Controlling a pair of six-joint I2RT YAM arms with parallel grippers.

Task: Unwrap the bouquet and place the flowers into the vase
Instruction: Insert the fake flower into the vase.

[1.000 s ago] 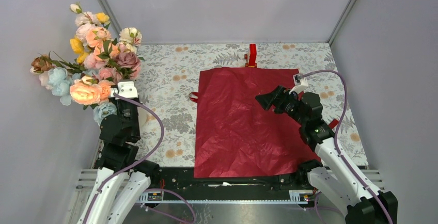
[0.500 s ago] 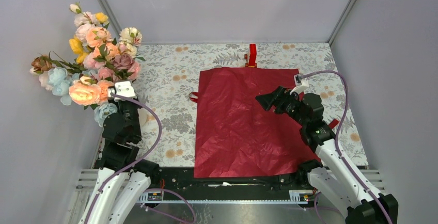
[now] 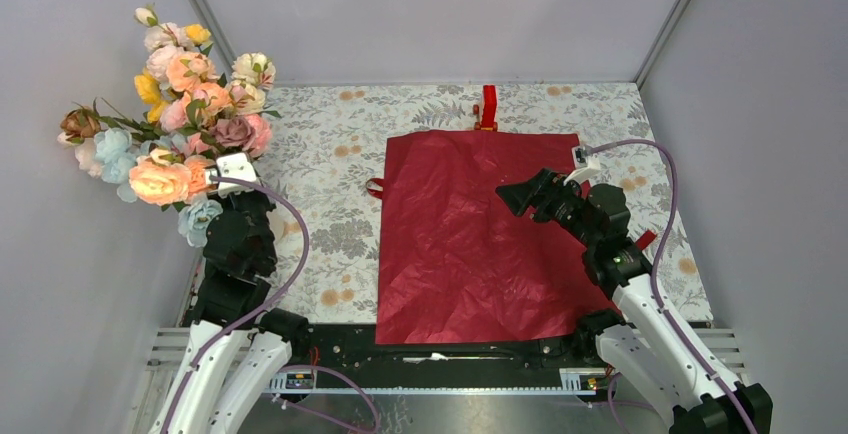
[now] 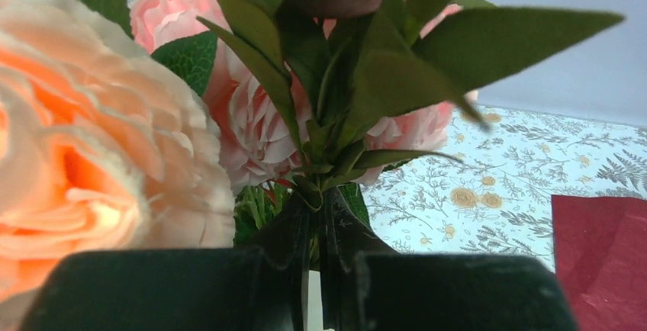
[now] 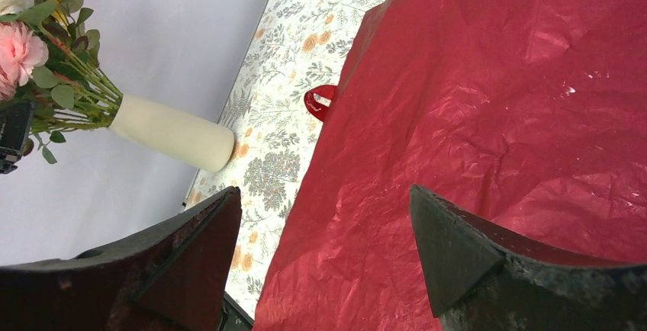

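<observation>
Left hand pinches flowers by stems above vase; right hand wide open, empty.

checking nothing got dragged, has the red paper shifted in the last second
No. The red paper has not shifted: its far edge lies by the small red upright object at the back exactly as before.

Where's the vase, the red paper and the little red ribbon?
vase [image 5: 172, 133], right wrist view, middle of its side.
red paper [image 3: 470, 234], top view, middle of the sheet.
little red ribbon [image 5: 310, 104], right wrist view, left edge of the loop.
</observation>
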